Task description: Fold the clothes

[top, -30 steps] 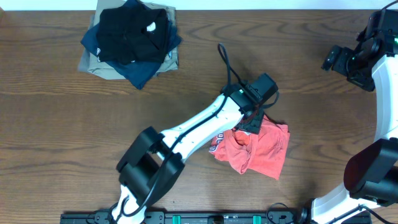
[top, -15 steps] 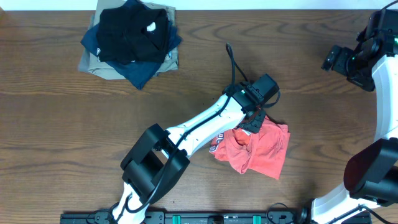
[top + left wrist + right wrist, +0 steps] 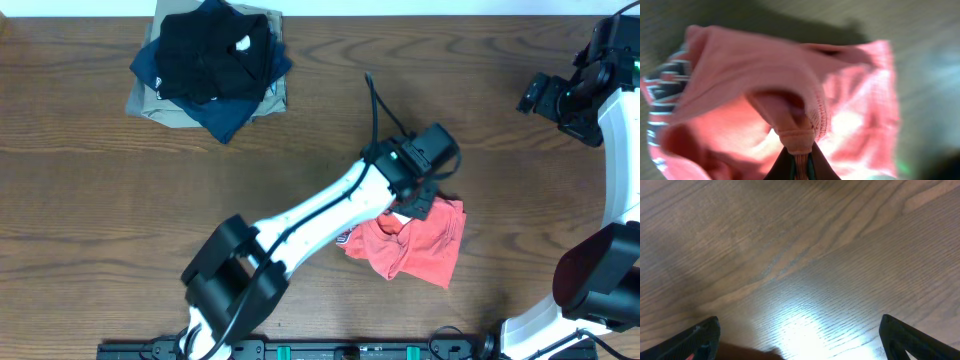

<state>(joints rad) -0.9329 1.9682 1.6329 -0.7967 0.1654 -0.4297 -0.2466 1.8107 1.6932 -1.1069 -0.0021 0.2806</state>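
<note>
Left gripper (image 3: 800, 169) was clamped on a stitched hem fold of the red-orange T-shirt (image 3: 425, 240), jaws pinched together with cloth between them. The T-shirt lay crumpled on the table (image 3: 90, 220), centre-right, lettering showing at its left edge. Right gripper (image 3: 800, 337) had jaws wide apart over wood at far right. Stack of dark garments (image 3: 210, 65) sat back left, well apart from the T-shirt.

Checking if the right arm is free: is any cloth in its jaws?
No, the right gripper stands wide open, with only the wooden table showing between its jaws.
</note>
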